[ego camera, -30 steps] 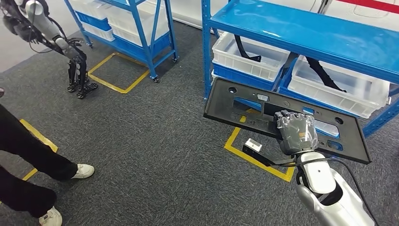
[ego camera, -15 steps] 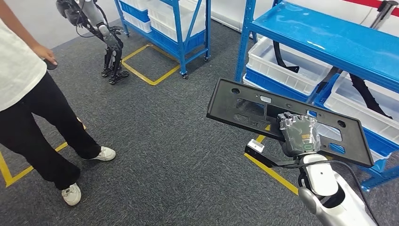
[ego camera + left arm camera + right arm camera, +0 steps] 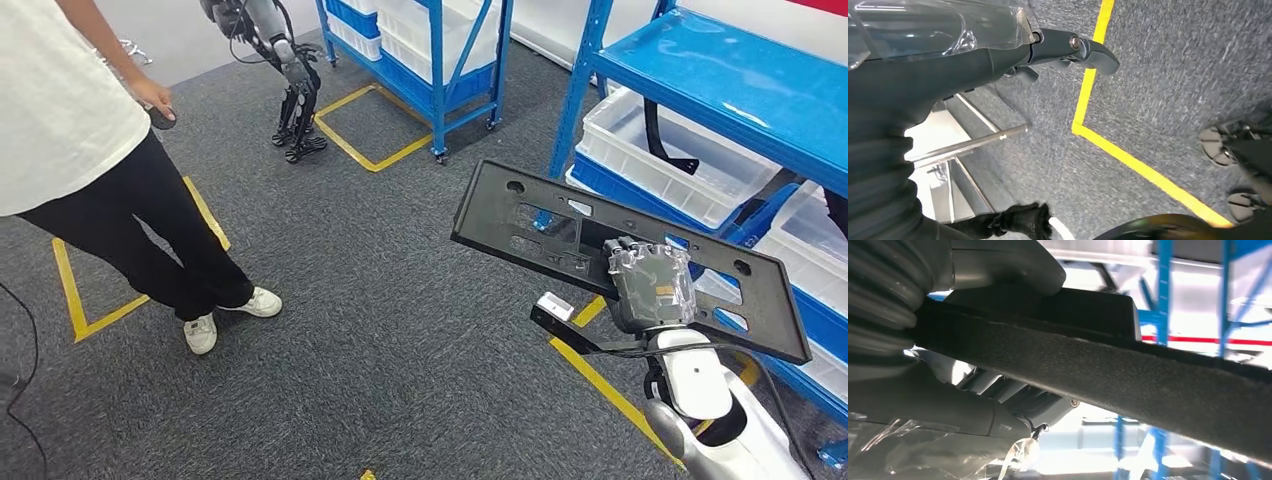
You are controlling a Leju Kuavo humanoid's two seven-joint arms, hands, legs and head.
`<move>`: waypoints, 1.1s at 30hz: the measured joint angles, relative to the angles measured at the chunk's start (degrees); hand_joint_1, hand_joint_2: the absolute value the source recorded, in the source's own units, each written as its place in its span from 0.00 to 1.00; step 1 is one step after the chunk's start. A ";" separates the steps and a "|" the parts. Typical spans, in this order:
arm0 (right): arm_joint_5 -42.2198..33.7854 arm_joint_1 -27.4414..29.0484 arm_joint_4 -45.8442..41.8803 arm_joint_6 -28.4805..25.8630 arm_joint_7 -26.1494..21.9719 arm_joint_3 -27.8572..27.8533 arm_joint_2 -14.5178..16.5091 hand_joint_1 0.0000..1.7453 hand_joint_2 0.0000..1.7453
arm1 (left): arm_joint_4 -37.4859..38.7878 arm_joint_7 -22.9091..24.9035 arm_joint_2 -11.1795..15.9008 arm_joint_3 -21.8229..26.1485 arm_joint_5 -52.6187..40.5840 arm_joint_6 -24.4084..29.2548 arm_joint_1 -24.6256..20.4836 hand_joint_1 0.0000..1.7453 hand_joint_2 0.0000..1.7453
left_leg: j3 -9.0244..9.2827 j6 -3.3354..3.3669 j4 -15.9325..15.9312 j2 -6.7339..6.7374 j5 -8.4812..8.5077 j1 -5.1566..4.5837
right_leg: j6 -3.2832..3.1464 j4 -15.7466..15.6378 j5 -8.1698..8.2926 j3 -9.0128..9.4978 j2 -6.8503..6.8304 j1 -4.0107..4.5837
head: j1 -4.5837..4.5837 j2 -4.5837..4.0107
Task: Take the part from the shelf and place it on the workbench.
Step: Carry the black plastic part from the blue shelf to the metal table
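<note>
Right hand: clamped on the near long edge of the panel, fingers above, thumb beneath.
Left hand: hung over the carpet; open.
Panel: in the air beside the blue shelf, tilted.
Handling: likely stiff, light plastic (1 off-centre grip could let it tip).

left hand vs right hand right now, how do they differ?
The right hand is raised in front of the robot and grips the black part along its near edge; the left hand hangs low over the grey carpet and holds nothing. In the right wrist view the right hand's thumb lies against the part, while the left hand's fingers touch nothing. Both wear clear plastic wrap.
</note>
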 joint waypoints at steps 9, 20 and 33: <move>0.25 -0.45 -0.30 0.69 -0.27 -0.48 -0.38 1.00 1.00 | 0.00 -1.31 0.31 -0.03 1.44 0.24 -0.15 0.00 1.00 | 1.92 1.23 -4.02 -3.33 1.38 0.24 | 1.65 14.76 -8.04 -6.59 3.26 0.09 | 0.05 0.00; -0.02 0.24 -0.60 0.79 -0.14 -0.55 -0.68 1.00 1.00 | 0.00 -0.40 -0.35 -0.03 2.85 1.39 0.15 0.00 1.00 | 0.51 -1.24 -1.98 -9.37 0.37 1.16 | 1.63 0.70 1.16 -1.99 6.17 -1.32 | -0.07 0.00; 0.04 0.40 -1.77 1.43 0.42 -0.58 -0.64 1.00 1.00 | 0.00 -0.96 -0.20 -0.05 1.93 2.47 -0.10 0.00 1.00 | 0.71 1.21 -3.34 1.19 1.50 -1.38 | 0.78 -0.33 0.01 -0.08 -1.46 0.08 | -0.22 0.00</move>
